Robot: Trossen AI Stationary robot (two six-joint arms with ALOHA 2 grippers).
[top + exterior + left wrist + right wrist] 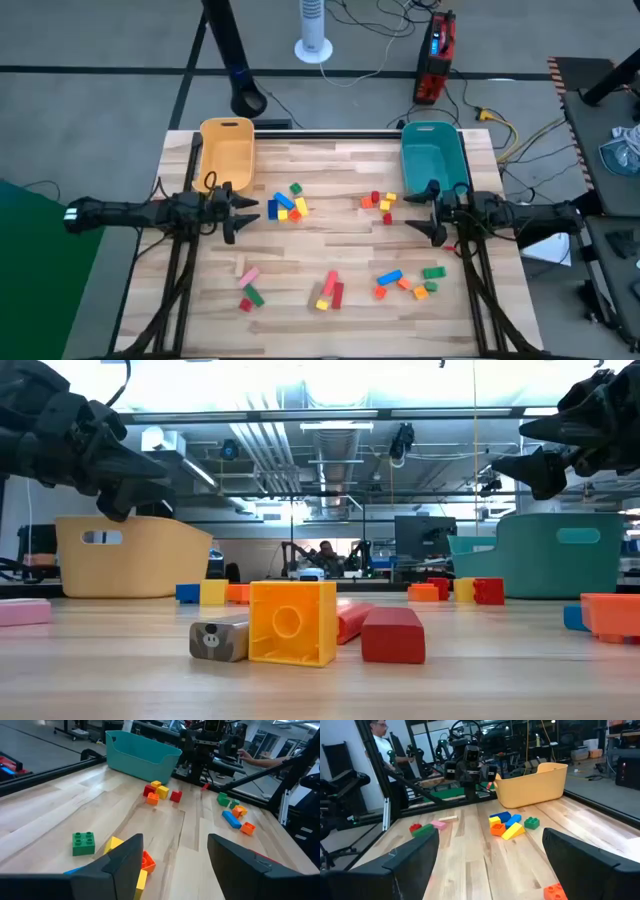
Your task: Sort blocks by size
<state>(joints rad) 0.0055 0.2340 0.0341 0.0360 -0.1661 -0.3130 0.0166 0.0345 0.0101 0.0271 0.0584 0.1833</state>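
on table, blocks scattered, bars pointing various ways

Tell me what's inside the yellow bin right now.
From above, the yellow bin shows only bare floor, no blocks. Its near wall hides the inside in the low view.

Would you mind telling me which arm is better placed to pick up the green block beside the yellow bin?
The left. Its open gripper hovers by the yellow bin, close to the green block. The right gripper, also open, waits across the table by the teal bin.
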